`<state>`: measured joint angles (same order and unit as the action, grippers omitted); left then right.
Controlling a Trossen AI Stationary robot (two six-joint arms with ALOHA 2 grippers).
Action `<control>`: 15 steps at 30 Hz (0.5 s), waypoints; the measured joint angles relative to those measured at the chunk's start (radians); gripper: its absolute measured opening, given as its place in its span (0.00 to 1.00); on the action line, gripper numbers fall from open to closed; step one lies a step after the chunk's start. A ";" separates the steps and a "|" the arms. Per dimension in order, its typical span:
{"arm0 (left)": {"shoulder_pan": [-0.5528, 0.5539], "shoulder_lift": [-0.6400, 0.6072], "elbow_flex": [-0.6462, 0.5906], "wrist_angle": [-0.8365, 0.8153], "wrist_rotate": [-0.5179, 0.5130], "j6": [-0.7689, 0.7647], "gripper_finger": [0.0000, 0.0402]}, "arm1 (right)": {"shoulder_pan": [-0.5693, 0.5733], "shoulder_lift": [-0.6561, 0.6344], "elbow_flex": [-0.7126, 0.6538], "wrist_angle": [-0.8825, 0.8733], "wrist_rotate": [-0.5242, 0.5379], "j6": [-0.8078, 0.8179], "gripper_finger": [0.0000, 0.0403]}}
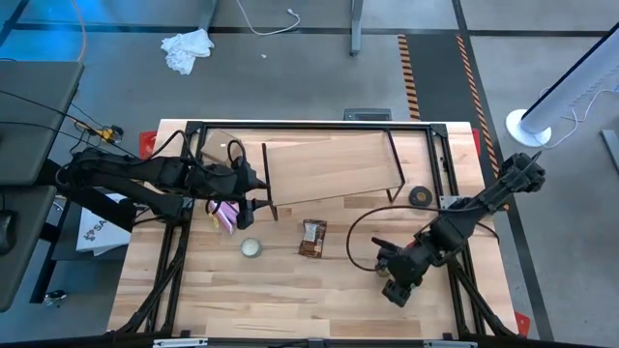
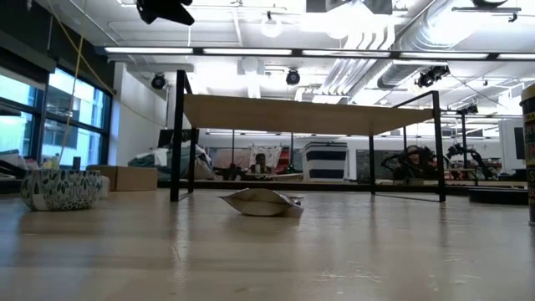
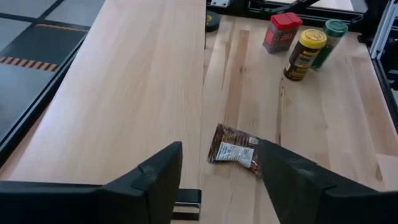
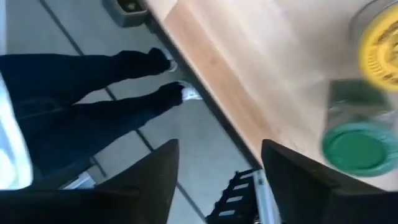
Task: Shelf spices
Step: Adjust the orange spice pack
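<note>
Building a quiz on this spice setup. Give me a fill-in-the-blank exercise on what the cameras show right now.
1. The shelf has ____ spices on its top board.
2. The brown packet lies flat on the ____.
3. Beside the yellow-lidded jar stands a jar with a ____ lid.
4. The right gripper has its fingers ____, over the jars.

Missing words: no; table; green; open

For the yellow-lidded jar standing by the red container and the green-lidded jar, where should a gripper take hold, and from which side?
Probably around the lid or neck, coming down from above. The yellow-lidded jar stands upright, with the green-lidded jar close beside it and the red container near, so a side approach looks cramped. The right gripper, open, hovers nearest that cluster; its fingers would best straddle the jar across the side free of the neighbours.
</note>
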<state>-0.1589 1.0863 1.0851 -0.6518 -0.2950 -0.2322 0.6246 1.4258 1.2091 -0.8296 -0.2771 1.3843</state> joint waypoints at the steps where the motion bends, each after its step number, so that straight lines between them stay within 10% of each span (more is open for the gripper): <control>1: 0.000 0.000 0.000 0.000 -0.002 0.000 0.53 | -0.009 0.000 0.000 -0.024 -0.001 -0.016 0.59; 15: -0.005 0.026 0.000 0.018 -0.028 -0.049 0.55 | -0.132 0.000 0.000 -0.318 0.088 -0.281 0.63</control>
<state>-0.1635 1.1126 1.0855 -0.6334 -0.3230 -0.2809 0.4924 1.4258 1.2091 -1.1477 -0.1895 1.1030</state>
